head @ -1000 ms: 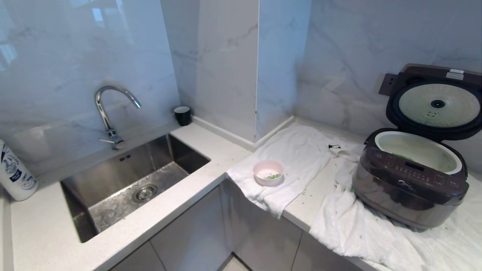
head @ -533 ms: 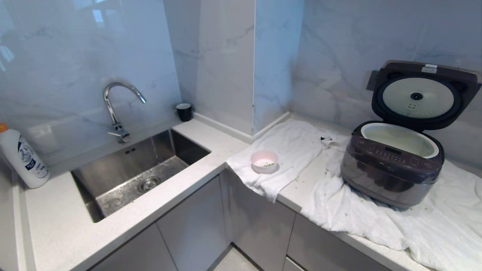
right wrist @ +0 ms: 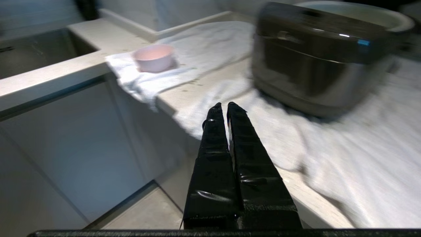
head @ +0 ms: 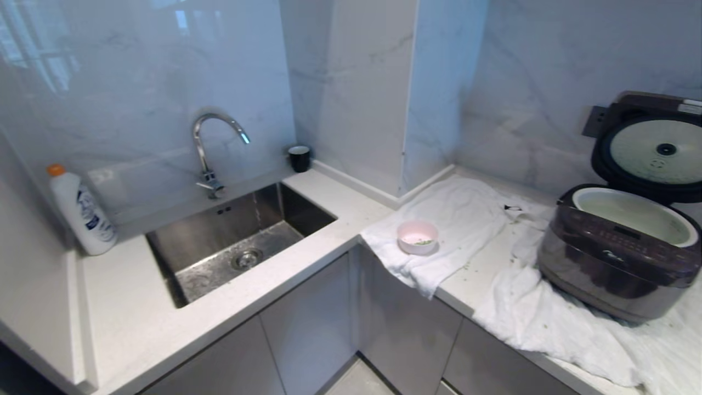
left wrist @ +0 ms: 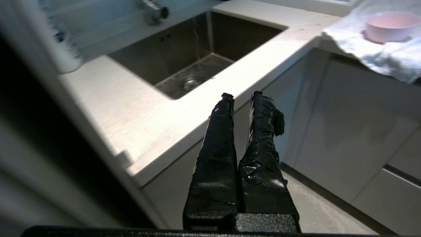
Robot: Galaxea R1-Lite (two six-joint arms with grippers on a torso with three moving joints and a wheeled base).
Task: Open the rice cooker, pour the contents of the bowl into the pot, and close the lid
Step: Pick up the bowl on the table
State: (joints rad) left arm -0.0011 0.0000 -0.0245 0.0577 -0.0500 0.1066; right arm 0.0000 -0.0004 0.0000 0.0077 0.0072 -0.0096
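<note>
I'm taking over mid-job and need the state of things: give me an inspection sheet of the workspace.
Surface: white L-shaped counter with a steel sink; white towels cover its right part.
Job's things: rice cooker on the towels, lid raised, pot seated inside; pink bowl on a towel, a few green bits inside.
Clutter: green crumbs on counter and towels; white bottle left of the sink; black cup by the wall.
Grippers: left end effector shut, empty, below the counter edge; right end effector shut, empty, short of the counter.
Cables: nothing seen.
Surroundings: marble walls, tap, grey cabinet fronts.
</note>
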